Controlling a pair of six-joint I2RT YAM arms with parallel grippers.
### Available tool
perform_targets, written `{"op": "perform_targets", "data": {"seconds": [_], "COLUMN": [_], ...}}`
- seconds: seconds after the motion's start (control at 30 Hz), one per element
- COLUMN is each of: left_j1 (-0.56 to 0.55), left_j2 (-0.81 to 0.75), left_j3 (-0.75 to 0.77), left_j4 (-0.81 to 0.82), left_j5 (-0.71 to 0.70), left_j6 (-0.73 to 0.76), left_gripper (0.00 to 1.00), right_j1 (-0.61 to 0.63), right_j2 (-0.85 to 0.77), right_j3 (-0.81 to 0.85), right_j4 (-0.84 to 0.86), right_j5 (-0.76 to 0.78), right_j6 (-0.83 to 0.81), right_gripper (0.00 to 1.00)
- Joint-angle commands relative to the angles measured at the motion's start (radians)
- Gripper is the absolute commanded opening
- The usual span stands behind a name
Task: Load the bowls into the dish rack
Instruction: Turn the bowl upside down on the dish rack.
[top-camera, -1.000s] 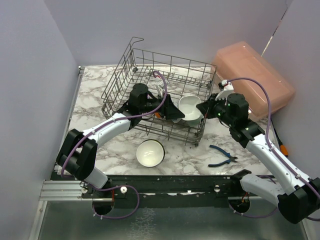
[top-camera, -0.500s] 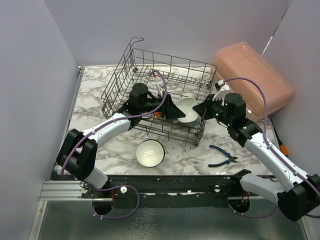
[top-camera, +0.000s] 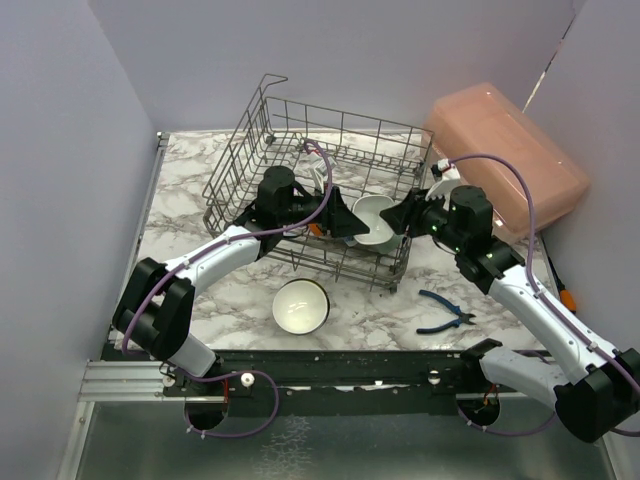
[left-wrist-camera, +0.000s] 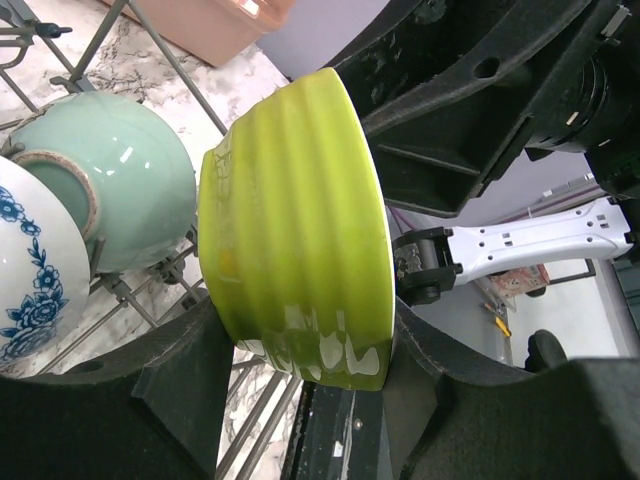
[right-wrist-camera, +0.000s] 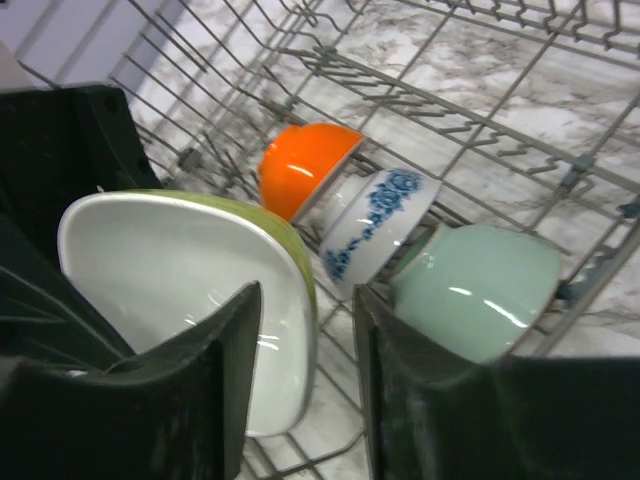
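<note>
Compared with a second ago, the right gripper (top-camera: 404, 215) is no longer pinched shut: its jaws are now standing apart, with the rim of the lime green bowl (top-camera: 373, 216) sitting loosely in the gap, so it is letting go rather than gripping. The bowl is also lying a little more on edge and looking smaller than it did then, though it is hanging in much the same place, over the near right corner of the dish rack (top-camera: 236, 160). The left gripper (top-camera: 347, 220) is still clamping the bowl's wall, one finger outside and one over the rim, and is carrying it alone. The dark-rimmed bowl (top-camera: 300, 305) is staying where it was on the marble table (top-camera: 195, 205) in front of the rack, with the blue pliers (top-camera: 446, 312) lying to its right and the pink plastic box (top-camera: 520, 150) leaning at the far right. The top view is hiding most of the rack's contents behind the left arm; the right wrist view is showing an orange bowl (right-wrist-camera: 300, 165), a blue-patterned white bowl (right-wrist-camera: 378, 218) and a mint green bowl (right-wrist-camera: 480, 285) standing on edge in a row between the tines, just beyond the held bowl. The left wrist view is showing the held bowl's ribbed green outside, which the top view is not showing
</note>
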Motion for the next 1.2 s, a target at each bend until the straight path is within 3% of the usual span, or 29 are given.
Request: {"op": "perform_targets", "data": {"seconds": [0.0,0.13,0.37,0.73,0.93,1.17], "left_j1": [0.013,0.022,0.057,0.172,0.177,0.178], "left_j2": [-0.018,-0.023,-0.057,-0.210,-0.305,-0.338], "left_j3": [0.011,0.007,-0.009,-0.026,-0.002,0.013], "left_j4": [0.044,0.050,0.056,-0.088,-0.275,-0.369], "left_j5": [0.027,0.028,-0.009,-0.234,-0.521,-0.805], "left_j6": [0.016,0.020,0.037,0.213,0.432,0.533], "left_gripper": [0.00,0.00,0.00,0.00,0.00,0.00], "right_j1": [0.005,0.005,0.005,-0.019,-0.045,-0.090], "right_j2": [-0.017,-0.016,-0.002,0.024,0.058,0.091], "right_j3": [-0.014,-0.032,-0.055,-0.060,-0.083,-0.104], "right_j4": [0.052,0.081,0.151,0.226,0.296,0.351], "right_j5": [-0.016,-0.042,-0.149,-0.312,-0.404,-0.503], "right_j6": [0.016,0.049,0.097,0.154,0.210,0.260], "right_gripper": [0.54,0.81,1.00,1.00,1.00,1.00]}}
